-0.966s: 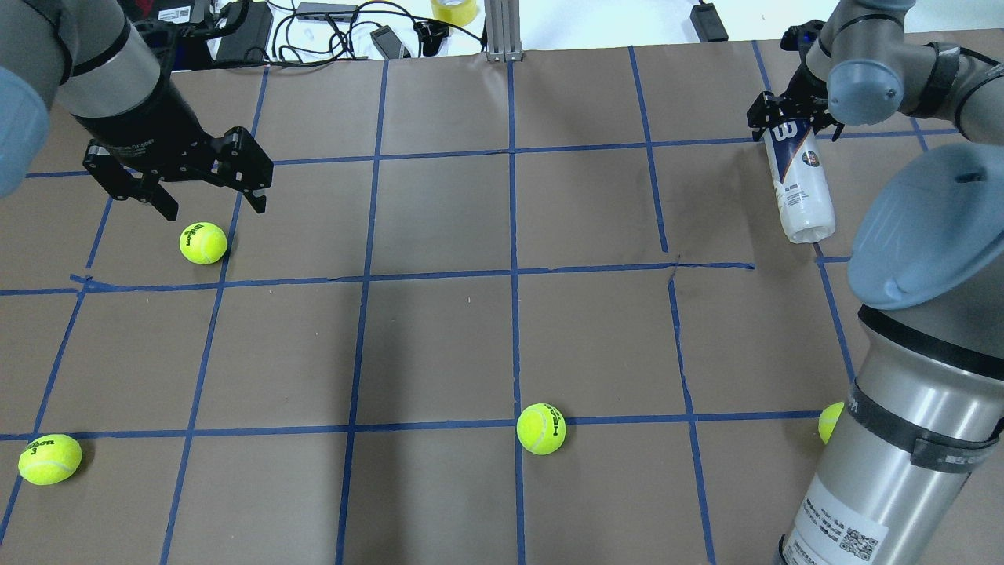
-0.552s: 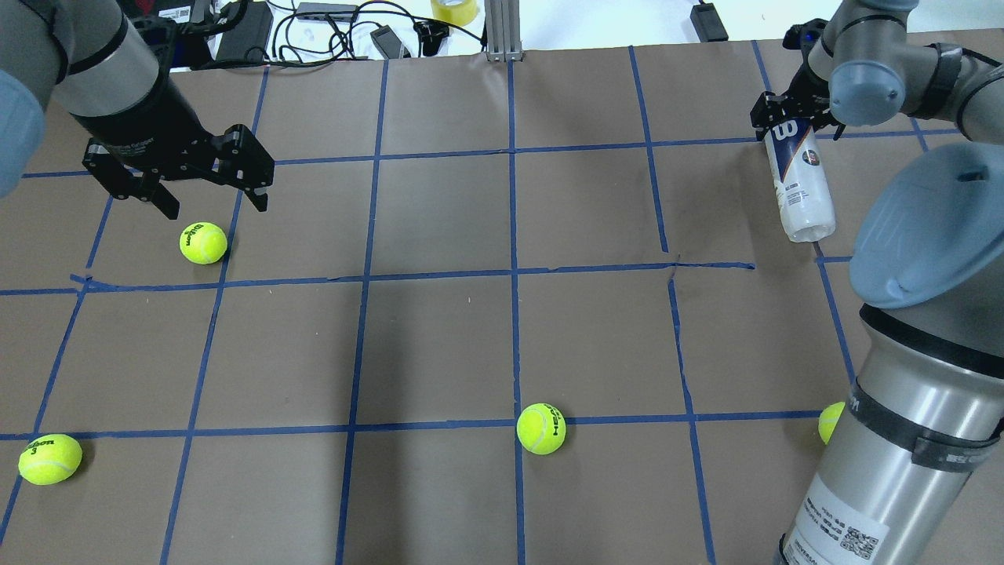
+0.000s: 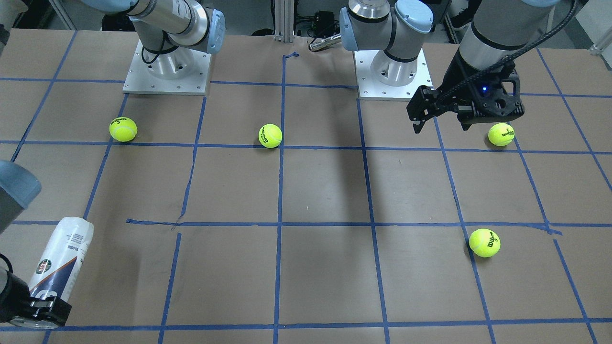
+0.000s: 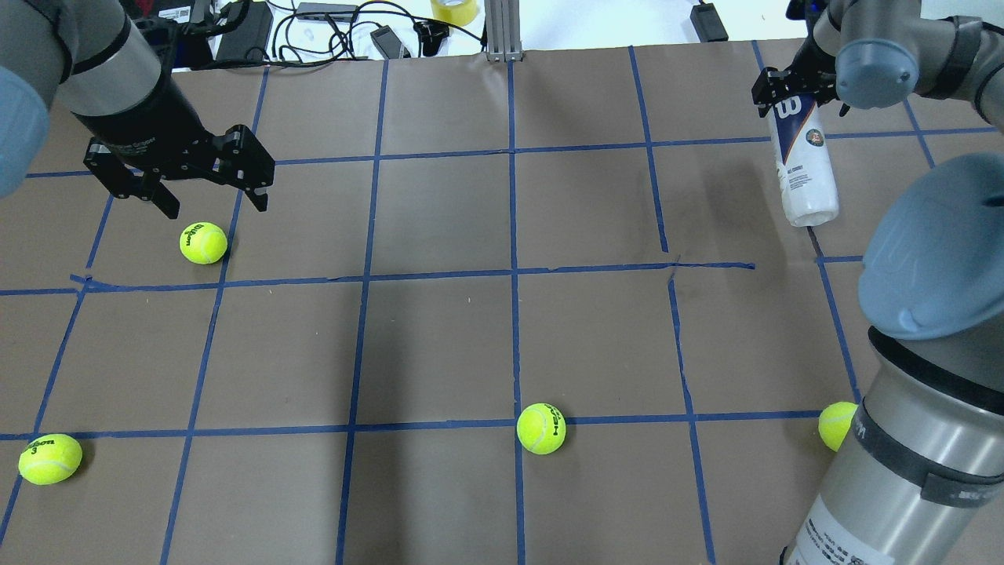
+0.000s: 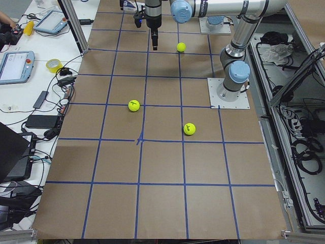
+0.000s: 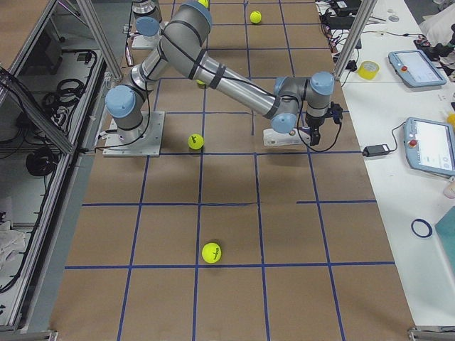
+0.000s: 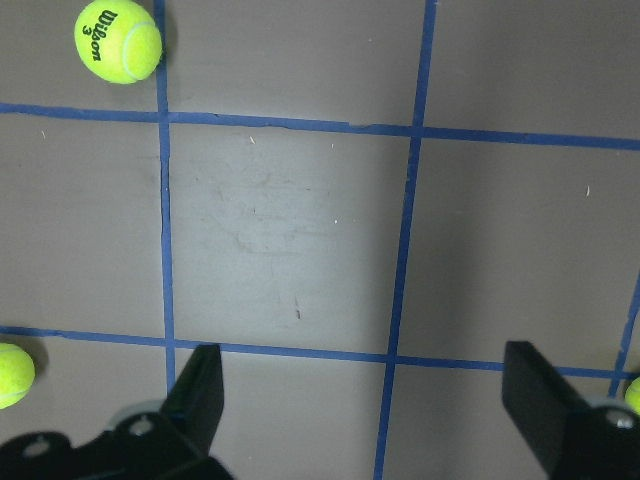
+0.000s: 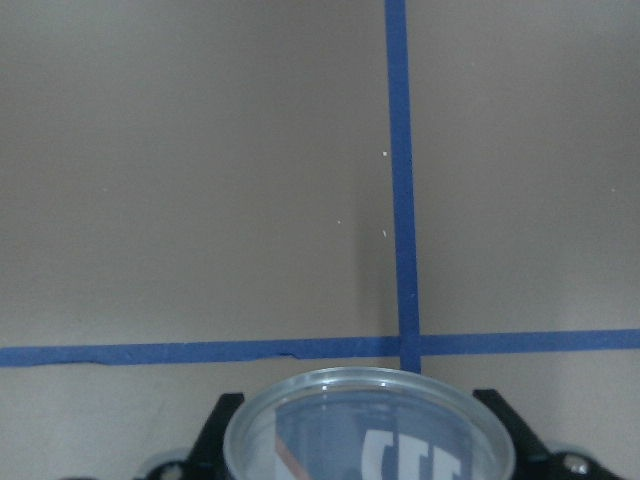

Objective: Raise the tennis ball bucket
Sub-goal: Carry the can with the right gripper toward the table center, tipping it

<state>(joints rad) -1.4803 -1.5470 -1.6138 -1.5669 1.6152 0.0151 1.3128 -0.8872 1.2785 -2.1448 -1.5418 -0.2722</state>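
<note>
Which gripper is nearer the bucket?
Right. The right gripper is shut on the far end of the bucket; the left gripper hangs open across the table, near a ball.

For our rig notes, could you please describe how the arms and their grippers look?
The left arm and right arm are silver tubes with pale blue caps and black bands; the right bears a white QR-code label, the left a black cable. The left gripper and right gripper are black, two-fingered; the left shows a blue light.
</note>
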